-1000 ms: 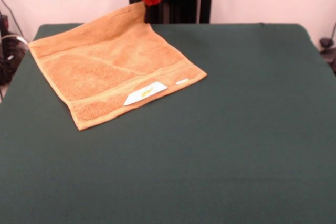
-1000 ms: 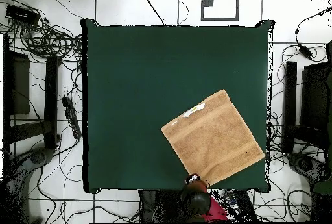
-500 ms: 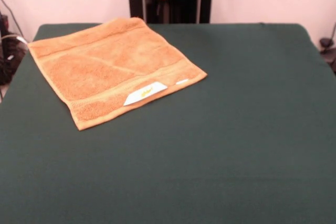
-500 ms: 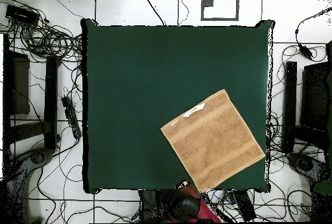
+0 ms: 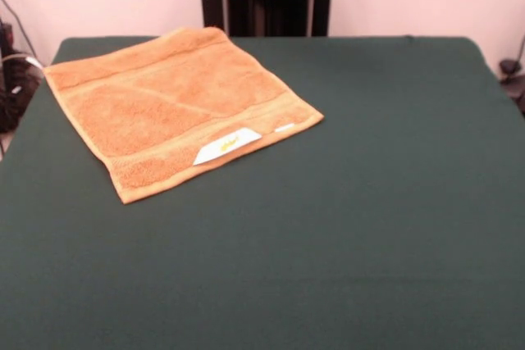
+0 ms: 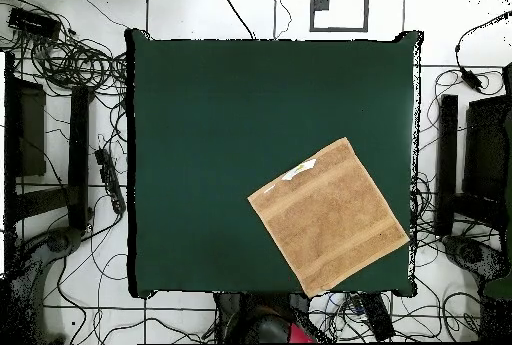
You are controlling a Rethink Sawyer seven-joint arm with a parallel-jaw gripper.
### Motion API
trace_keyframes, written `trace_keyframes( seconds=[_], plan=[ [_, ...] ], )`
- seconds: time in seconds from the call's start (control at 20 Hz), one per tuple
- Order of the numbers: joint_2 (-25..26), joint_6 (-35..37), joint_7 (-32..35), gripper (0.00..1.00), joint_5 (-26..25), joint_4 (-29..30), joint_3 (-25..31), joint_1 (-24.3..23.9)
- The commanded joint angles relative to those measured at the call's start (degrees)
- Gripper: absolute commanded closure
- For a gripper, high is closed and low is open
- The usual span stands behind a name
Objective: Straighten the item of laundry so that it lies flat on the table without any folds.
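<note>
1. Front view, starting at your left: the towel (image 5: 176,110) lies spread open on the bench (image 5: 344,227), set as a diamond in the far left part of the green cloth.
2. You see its left corner reaching just about to the bench's left edge, and its far corner close to the far edge.
3. Moving right along the towel's near edge, you find the white label (image 5: 226,146) with yellow print, then a smaller pale tag just beside it.
4. Woven border bands run along two opposite sides; a faint crease line crosses the middle, but you see no folded-over part.
5. To the right of the towel, the bench is plain green cloth all the way to the right edge.
6. In the overhead view, cables lie on the floor at the left; the towel (image 6: 328,216) sits in the lower right quarter of the bench (image 6: 210,131), one corner almost at the bottom edge.
7. Below that edge you can make out a dark and red part of the arm (image 6: 268,329); you cannot tell whether the end effector is apart or together.
</note>
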Motion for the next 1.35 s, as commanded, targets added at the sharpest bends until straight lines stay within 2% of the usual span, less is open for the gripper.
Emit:
trace_keyframes(
  seconds=[0.05,0.2,0.4,0.6,1.1,1.35],
  plan=[
    [-6.28,-3.24,6.14,0.0,0.71,-10.93,2.94,-3.31],
    [-6.41,-9.88,6.1,0.0,-0.19,-12.04,5.39,-4.04],
    [-4.04,-18.31,7.18,0.0,-1.24,-15.12,7.51,-4.33],
    [-1.34,-23.29,7.0,0.0,-1.69,-18.31,7.4,-3.6],
    [0.38,-25.95,6.39,0.0,-1.92,-19.27,5.76,-3.28],
    [0.96,-27.18,5.74,0.0,-3.11,-19.91,6.59,-4.58]
  ],
)
